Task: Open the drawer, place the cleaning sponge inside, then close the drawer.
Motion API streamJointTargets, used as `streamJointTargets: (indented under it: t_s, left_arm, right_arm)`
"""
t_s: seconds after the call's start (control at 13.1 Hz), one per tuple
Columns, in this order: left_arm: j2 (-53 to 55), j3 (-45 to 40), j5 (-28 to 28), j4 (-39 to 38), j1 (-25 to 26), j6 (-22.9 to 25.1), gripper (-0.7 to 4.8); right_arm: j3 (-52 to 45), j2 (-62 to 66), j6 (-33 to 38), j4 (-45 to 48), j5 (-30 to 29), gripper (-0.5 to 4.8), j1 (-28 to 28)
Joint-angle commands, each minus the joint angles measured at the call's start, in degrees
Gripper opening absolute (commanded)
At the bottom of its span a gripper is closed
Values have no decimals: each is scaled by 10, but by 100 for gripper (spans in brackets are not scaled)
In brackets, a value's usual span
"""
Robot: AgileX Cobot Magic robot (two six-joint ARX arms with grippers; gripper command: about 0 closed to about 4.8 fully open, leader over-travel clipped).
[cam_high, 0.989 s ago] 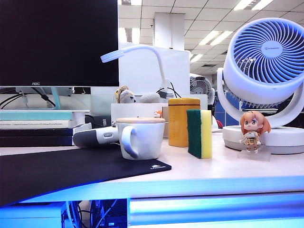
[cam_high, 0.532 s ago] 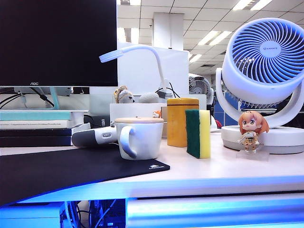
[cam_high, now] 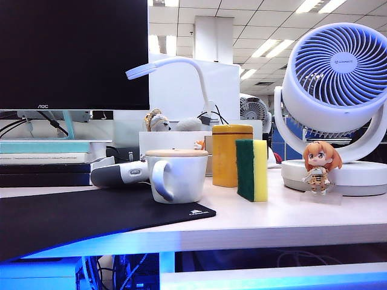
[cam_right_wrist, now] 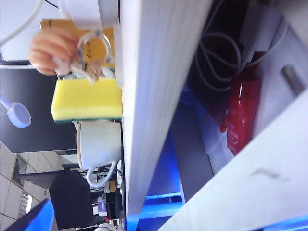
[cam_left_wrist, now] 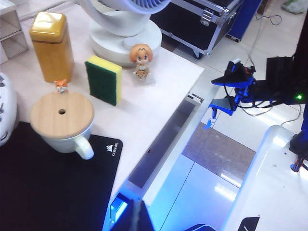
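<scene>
The cleaning sponge (cam_high: 253,170), yellow foam with a green layer, stands on edge on the desktop between the yellow tin (cam_high: 232,155) and the figurine (cam_high: 318,167). It also shows in the left wrist view as the sponge (cam_left_wrist: 103,79) and in the right wrist view as the sponge (cam_right_wrist: 86,100). The drawer (cam_high: 272,281) is pulled part way out below the desktop, and the drawer's grey inside (cam_left_wrist: 161,147) holds a red bottle and white cables. My right gripper (cam_left_wrist: 212,94) hangs at the drawer's far end, its blue-lit fingers wide apart. My left gripper (cam_left_wrist: 138,219) hovers high above the desk's front edge, fingers together.
A lidded white mug (cam_high: 177,175) stands on the corner of a black mouse pad (cam_high: 72,217). A large white fan (cam_high: 338,78), a monitor (cam_high: 72,54) and a desk lamp (cam_high: 175,66) stand further back. Cables and a red bottle (cam_right_wrist: 243,115) sit under the desktop slab (cam_right_wrist: 154,96).
The drawer front has sunk lower in the exterior view as it slid out, opening a dark gap under the desktop. The things on the desk have not moved.
</scene>
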Motion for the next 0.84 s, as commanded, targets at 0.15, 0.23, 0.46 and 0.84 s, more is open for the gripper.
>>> streamJointTargets:
  t_s: [0.15, 0.23, 0.46, 0.84]
  left_arm:
    - [-1, 2, 2, -2, 0, 5, -5]
    - [-1, 2, 2, -2, 0, 5, -5]
    - [-1, 2, 2, -1, 0, 5, -5]
    - [-1, 2, 2, -1, 0, 4, -5]
  right_arm:
    - [-23, -9, -3, 42, -90, 479, 3]
    - [-35, -9, -1, 42, -81, 479, 3]
    - [-51, -9, 18, 42, -62, 479, 3]
    - [-54, -9, 48, 41, 62, 479, 3]
